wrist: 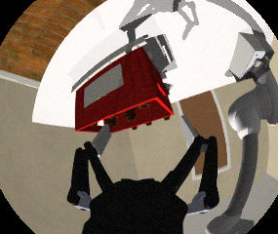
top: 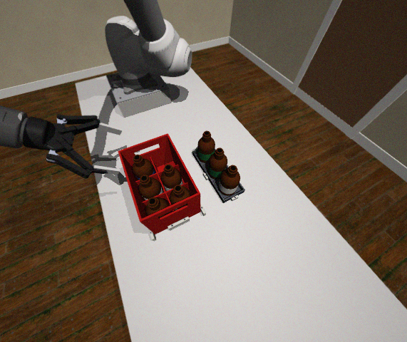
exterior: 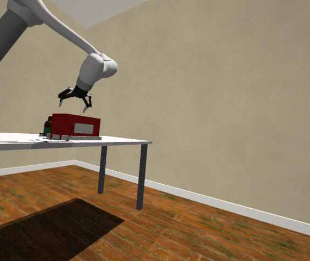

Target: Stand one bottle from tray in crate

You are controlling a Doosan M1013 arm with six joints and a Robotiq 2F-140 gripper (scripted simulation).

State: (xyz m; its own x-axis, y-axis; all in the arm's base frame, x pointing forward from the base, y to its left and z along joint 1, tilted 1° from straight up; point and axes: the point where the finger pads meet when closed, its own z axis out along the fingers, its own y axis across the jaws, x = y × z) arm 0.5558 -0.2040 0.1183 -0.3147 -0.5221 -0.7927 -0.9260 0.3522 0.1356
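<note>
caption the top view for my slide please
Five brown bottles stand in the red crate, three more on the dark tray, the open pincer apart from them.

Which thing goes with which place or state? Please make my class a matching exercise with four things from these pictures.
Things:
1. Crate
2. Tray
3. Gripper
4. Table

Places and states:
A. open, with nothing between its fingers
B. red, holding five bottles
C. white-topped, underneath the crate
D. dark, beneath three upright bottles

Pairs: 1-B, 2-D, 3-A, 4-C
</note>
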